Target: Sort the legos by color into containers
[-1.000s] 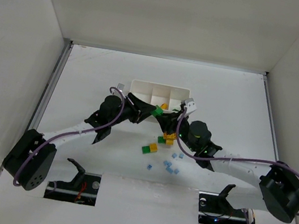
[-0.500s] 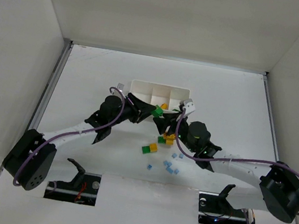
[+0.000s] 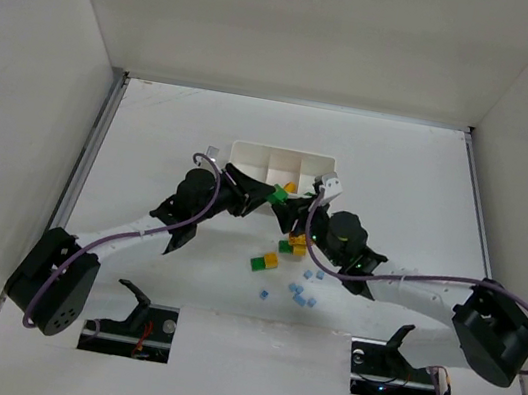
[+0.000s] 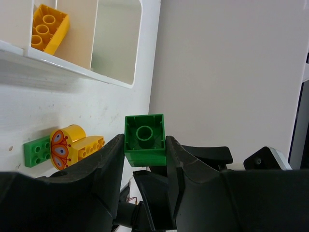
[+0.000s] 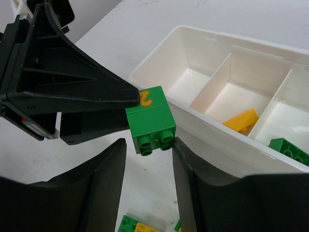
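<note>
Green lego (image 5: pixel 150 119): clamped in left tool (image 4: pixel 145 151), at the tips of the part-open, empty right tool (image 5: pixel 148 151), just near-side of the tray (image 5: pixel 207 117); green-stocked compartment (image 5: pixel 285 128) lies at the right end of the tray.

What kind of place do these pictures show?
Probably a lab robot test cell: white walls enclose a table, two arms are bolted to it, and the left claw holds a green brick near a sorting tray.

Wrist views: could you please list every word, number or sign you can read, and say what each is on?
"2": a yellow numeral on the green brick held in the left gripper.
The yellow piece carries a butterfly-like picture, with no words or numbers on it.
Nothing else is readable.
</note>
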Tool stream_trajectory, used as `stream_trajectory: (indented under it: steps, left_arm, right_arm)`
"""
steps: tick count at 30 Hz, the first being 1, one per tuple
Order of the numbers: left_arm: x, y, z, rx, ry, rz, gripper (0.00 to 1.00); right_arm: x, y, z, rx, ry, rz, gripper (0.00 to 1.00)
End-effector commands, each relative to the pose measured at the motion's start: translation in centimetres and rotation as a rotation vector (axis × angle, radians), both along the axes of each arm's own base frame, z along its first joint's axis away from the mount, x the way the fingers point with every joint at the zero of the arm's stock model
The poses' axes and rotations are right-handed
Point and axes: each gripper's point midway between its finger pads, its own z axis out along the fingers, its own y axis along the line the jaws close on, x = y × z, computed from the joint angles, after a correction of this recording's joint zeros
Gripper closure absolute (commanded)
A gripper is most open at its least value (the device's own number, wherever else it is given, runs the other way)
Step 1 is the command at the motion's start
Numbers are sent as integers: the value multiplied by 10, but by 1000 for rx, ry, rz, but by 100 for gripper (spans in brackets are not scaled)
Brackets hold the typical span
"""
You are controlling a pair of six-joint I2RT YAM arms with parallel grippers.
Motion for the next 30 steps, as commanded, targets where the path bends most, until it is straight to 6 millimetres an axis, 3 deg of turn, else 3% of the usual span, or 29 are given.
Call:
stream_trajectory:
  steps: [1, 7, 15, 21, 24, 30]
  left_arm:
    - [-1, -11, 35, -57, -90, -45, 87]
    - [3, -5, 32, -52, -84, -28, 88]
    - [16, 25, 31, -50, -92, 43, 89]
    - [16, 29, 31, -51, -95, 52, 89]
    - [15, 29, 32, -48, -99, 48, 89]
    - [10, 16, 41, -42, -134, 18, 88]
  right_arm:
    - [5, 12, 29, 61, -54, 11, 54]
    - [3, 7, 37, 88, -68, 3, 67]
    - [-3, -15, 34, 104, -59, -22, 68]
    - [3, -25, 36, 106, -63, -52, 68]
    - [16, -35, 36, 92, -64, -90, 68]
    - [67, -61, 16, 4, -11, -266, 65]
